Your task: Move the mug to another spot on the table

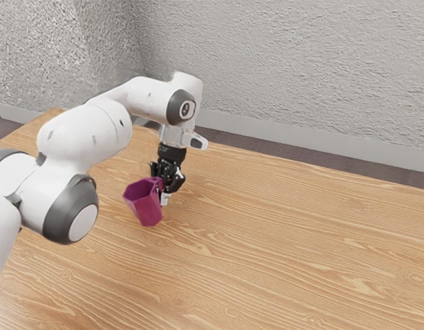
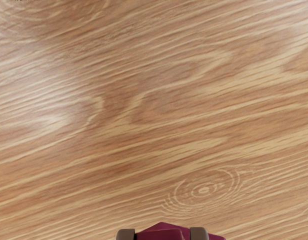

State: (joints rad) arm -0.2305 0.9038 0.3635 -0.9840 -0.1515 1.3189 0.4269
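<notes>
A magenta faceted mug [image 1: 144,201] hangs tilted just above the wooden table [image 1: 288,240], its open mouth facing up and toward the exterior view's left. My black gripper [image 1: 164,190] is shut on the mug's rim at its right side, reaching down from the white arm. In the wrist view a sliver of the mug [image 2: 166,233] shows between two grey fingertips [image 2: 126,234], with bare wood grain beneath the hand.
The table's far edge runs along a grey textured wall [image 1: 301,62]. The white arm's elbow [image 1: 67,199] bulks over the table at the exterior view's left. Open wood surface stretches to the right and toward the front.
</notes>
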